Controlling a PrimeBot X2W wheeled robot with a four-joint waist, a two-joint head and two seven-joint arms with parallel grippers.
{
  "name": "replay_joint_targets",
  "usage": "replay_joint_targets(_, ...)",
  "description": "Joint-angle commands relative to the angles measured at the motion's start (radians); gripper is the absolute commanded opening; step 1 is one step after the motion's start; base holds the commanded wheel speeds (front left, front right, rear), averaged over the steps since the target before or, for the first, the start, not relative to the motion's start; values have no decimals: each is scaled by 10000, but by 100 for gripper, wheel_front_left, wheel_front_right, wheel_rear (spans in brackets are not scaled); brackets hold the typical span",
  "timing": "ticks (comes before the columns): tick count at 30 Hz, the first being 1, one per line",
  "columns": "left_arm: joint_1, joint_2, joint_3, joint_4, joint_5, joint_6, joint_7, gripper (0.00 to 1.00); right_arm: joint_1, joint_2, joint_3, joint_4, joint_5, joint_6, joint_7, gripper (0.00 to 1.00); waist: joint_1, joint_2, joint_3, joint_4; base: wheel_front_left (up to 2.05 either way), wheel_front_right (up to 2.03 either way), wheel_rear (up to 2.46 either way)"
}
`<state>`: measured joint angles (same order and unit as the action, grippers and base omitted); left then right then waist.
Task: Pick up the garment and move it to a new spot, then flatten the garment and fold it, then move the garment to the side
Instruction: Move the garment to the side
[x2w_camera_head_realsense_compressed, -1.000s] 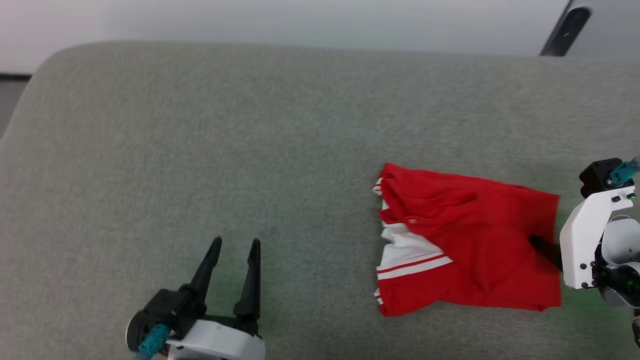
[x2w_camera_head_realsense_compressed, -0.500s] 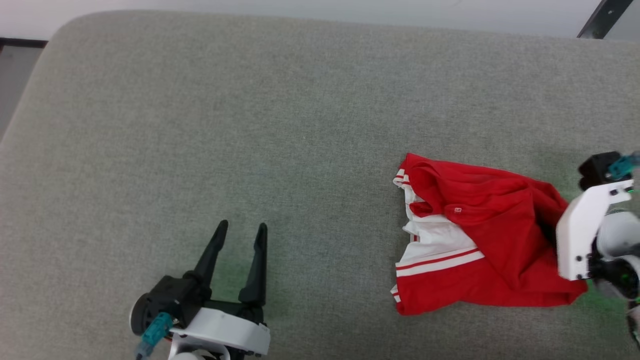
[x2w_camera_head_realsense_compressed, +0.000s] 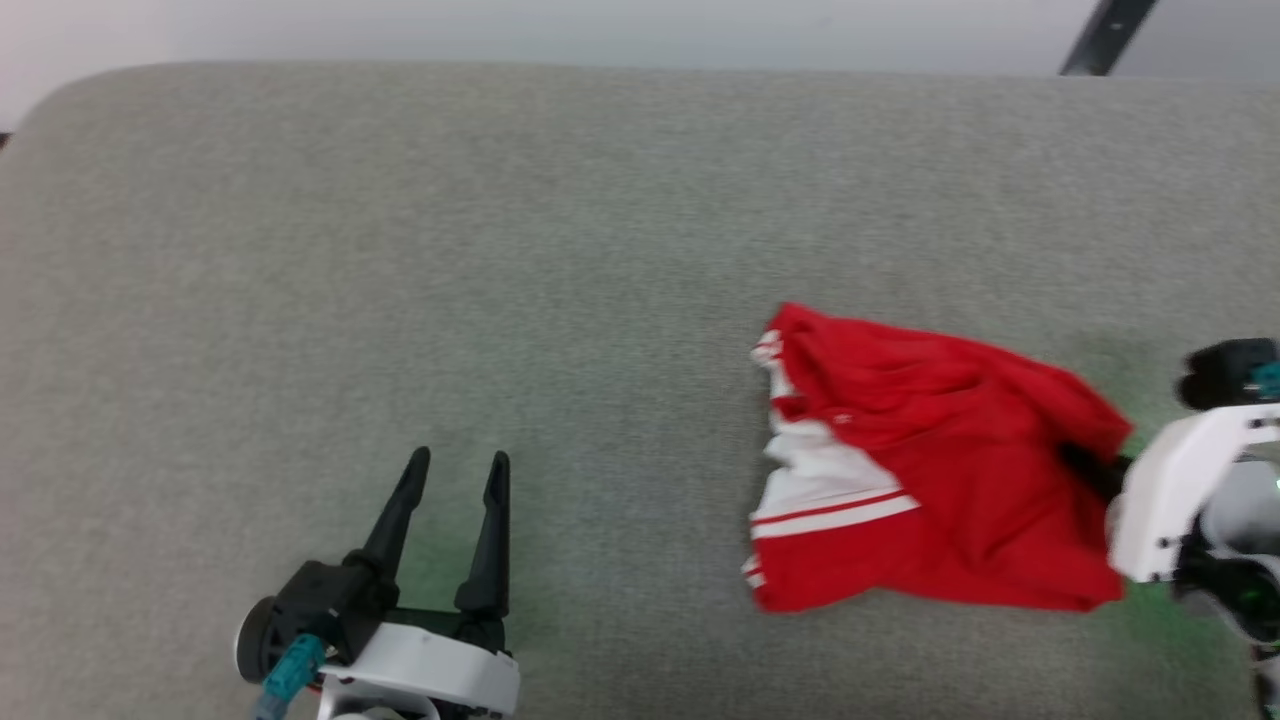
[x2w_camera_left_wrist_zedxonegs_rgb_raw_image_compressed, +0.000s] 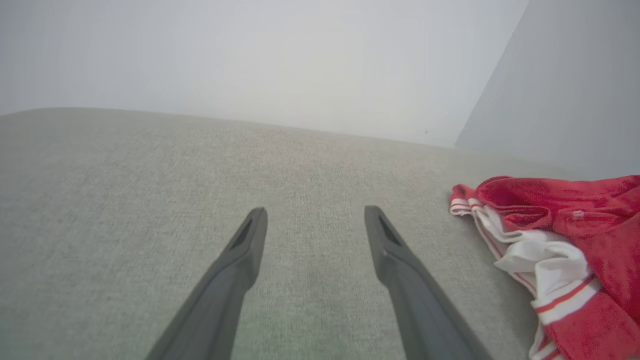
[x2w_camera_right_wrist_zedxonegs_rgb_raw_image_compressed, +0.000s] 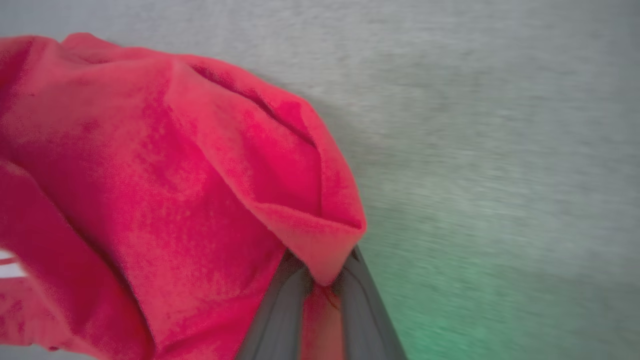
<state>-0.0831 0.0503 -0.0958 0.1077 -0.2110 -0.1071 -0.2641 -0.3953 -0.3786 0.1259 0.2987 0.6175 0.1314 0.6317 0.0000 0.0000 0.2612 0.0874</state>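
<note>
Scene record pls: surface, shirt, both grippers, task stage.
surface: grey fabric cushion
garment: red T-shirt, roughly folded, on cushion's right part, white striped sleeve end toward left
right gripper: shut on T-shirt's right edge
left gripper: open, empty, apart from T-shirt, over bare cushion
stage: gripped; roughly folded

Wide-spread left hand (x2w_camera_left_wrist_zedxonegs_rgb_raw_image_compressed: 316, 212) near garment (x2w_camera_left_wrist_zedxonegs_rgb_raw_image_compressed: 595, 220)

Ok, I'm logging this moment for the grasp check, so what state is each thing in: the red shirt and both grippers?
garment: roughly folded on the grey cushion, one red edge pinched.
right gripper: shut on the garment, with fabric between its fingers.
left gripper: open, empty, apart from the garment.
</note>
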Motion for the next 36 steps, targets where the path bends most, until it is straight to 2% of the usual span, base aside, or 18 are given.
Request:
replay_joint_targets(1, 22, 4, 42, -37, 103, -61, 4, 100, 107, -187, -194, -47, 52, -16, -94, 0, 0, 0, 14, -313, 0, 0, 0)
replay_joint_targets(9, -154, 3, 263, -203, 298, -67, 3, 100, 330, -1261, -1440, -777, -179, -16, 278, 0, 0, 0, 297, -736, 0, 0, 0)
replay_joint_targets(15, -301, 9, 502, -479, 491, -66, 3, 100, 360, -2403, -2280, -1019, -1048, -15, 628, 0, 0, 0, 659, -791, 0, 0, 0)
replay_joint_targets(20, -418, 28, 545, -821, 668, -132, 3, 100, -53, -2952, -2938, -526, -1428, -16, 578, 0, 0, 0, 1059, -720, 0, 0, 0)
replay_joint_targets(26, -606, 69, 555, -1193, 822, -167, 3, 100, -891, -3359, -3353, 563, -1669, -16, -44, 0, 0, 0, 1603, -490, 0, 0, 0)
replay_joint_targets(31, -714, 83, 649, -1425, 925, -162, 3, 100, -1636, -3560, -3172, 1449, -1850, -16, -489, 0, 0, 0, 1898, -327, 0, 0, 0)
replay_joint_targets(36, -749, 103, 690, -1563, 995, -191, 3, 100, -2338, -3485, -2721, 2312, -2099, -15, -899, 0, 0, 0, 2107, -282, 0, 0, 0)
